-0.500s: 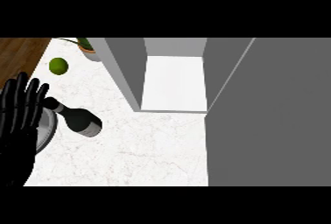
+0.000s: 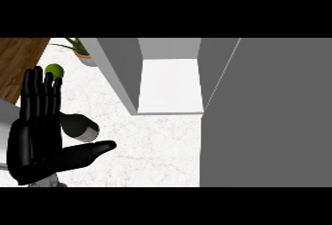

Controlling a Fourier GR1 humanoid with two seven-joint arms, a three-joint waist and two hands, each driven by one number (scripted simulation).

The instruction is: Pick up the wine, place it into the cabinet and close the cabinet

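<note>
Left hand (image 2: 39, 145), fingers straight together, thumb splayed, partly hides wine (image 2: 80, 126); dark rounded bottle left of open grey cabinet (image 2: 122, 72)

My left hand (image 2: 42, 145) covers the left part of the wine (image 2: 81, 126); my fingertips (image 2: 49, 90) overlap the green fruit (image 2: 54, 69), and the top edge crops the plant (image 2: 80, 48).

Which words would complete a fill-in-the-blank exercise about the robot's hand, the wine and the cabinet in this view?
1. The left hand is ____, fingers straight, holding nothing.
2. The wine bottle is on the counter, not yet ____ the cabinet.
3. The round fruit near the potted plant is ____ in colour.
Missing words: open; inside; green.
</note>
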